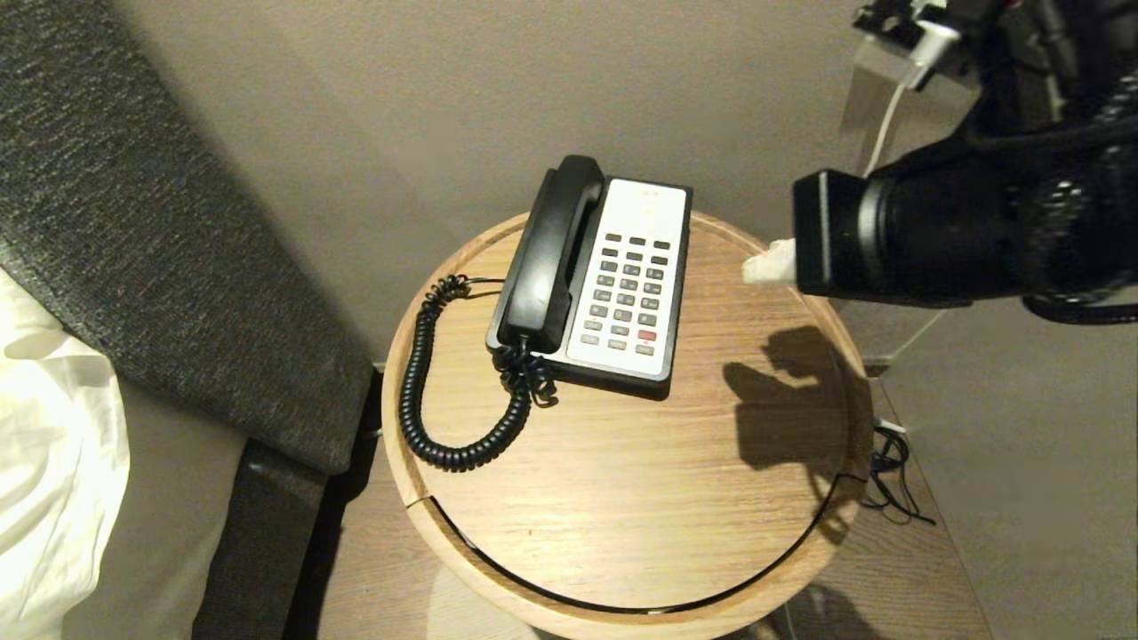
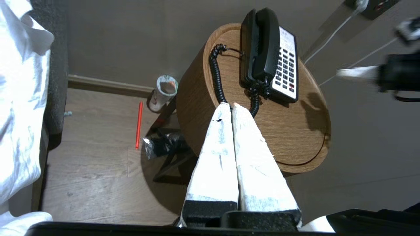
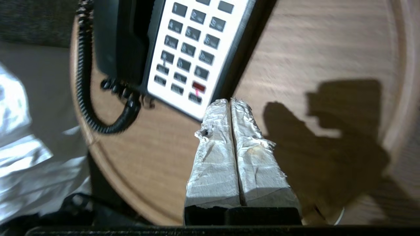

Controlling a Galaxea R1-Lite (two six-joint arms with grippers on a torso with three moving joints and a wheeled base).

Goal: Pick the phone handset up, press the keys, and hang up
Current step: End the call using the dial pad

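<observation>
The phone handset [image 1: 551,253] lies seated in its cradle along the left side of the phone base [image 1: 662,369], its black coiled cord [image 1: 418,391] looping out over the wood toward the edge nearest the bed. Seated like that, it looks either not yet lifted or already hung up; I cannot say which. Right beside it the keys [image 1: 629,292] sit in their white faceplate, the single red button [image 1: 647,335] near the close end of the grid.

The phone stands toward the back of a round wooden worktop [image 1: 622,516], close to the wall, which leaves the front bare and gives an arm room to come in from either side.

The right end effector [image 3: 230,102] hovers over the right rim of the worktop, casting a dark shadow on the wood. Its white-wrapped fingers [image 3: 215,144] are clenched together on nothing, tips just short of the faceplate's near corner. Pressed into one narrow point like that, they would suit poking a single key.

The left end effector [image 2: 230,105] is out of the head camera's sight; its own camera shows it hanging off to the front left of the worktop, fingers likewise clenched and empty, well apart from the handset.

On the floor by the worktop lie a paper cup [image 2: 163,92] and a red stick [image 2: 139,125], with white bedding [image 1: 49,444] at the left.
</observation>
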